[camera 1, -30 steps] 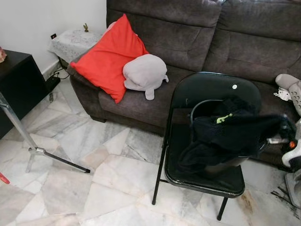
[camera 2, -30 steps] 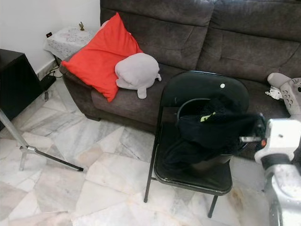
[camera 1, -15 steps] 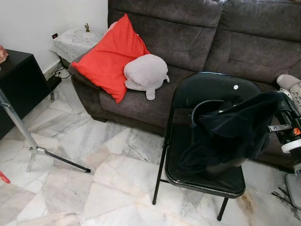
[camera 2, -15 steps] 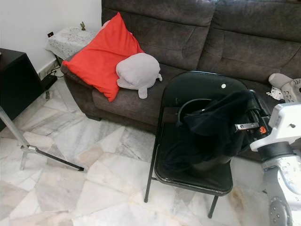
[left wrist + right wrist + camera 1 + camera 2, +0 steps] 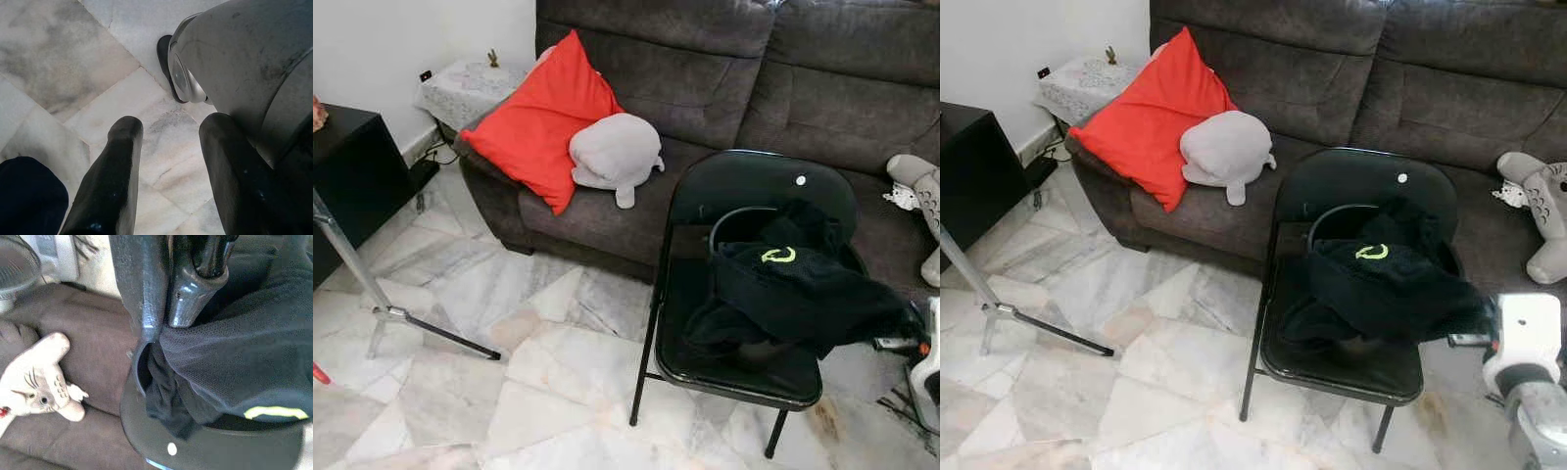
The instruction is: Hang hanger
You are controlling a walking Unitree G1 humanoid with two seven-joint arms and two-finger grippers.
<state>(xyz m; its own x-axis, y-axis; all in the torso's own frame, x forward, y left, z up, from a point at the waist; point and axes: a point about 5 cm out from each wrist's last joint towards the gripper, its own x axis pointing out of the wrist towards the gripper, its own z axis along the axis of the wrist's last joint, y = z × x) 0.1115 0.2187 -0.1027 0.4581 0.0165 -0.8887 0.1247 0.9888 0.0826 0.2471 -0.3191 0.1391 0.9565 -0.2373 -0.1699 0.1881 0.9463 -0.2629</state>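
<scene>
A black mesh garment [image 5: 803,284] with a yellow-green logo lies heaped over a round black tub [image 5: 732,213] on the seat of a black folding chair [image 5: 759,181]. My right gripper [image 5: 1470,339] is low at the chair's right side, shut on the garment's edge. In the right wrist view its fingers [image 5: 144,284] pinch the black mesh [image 5: 234,367]. I cannot make out a hanger in the cloth. My left gripper [image 5: 168,128] hangs open over the marble floor [image 5: 58,54], nothing between its fingers.
A dark sofa [image 5: 724,69] behind the chair holds a red cushion [image 5: 533,122], a grey plush [image 5: 615,149] and a cat toy [image 5: 1542,211]. A black cabinet [image 5: 342,176] and a tripod leg [image 5: 382,308] stand at the left. Open marble floor [image 5: 509,392] lies in front.
My right gripper has dropped from chair-back height to beside the seat, bringing the garment down. The cloth now drapes over the tub with its logo showing.
</scene>
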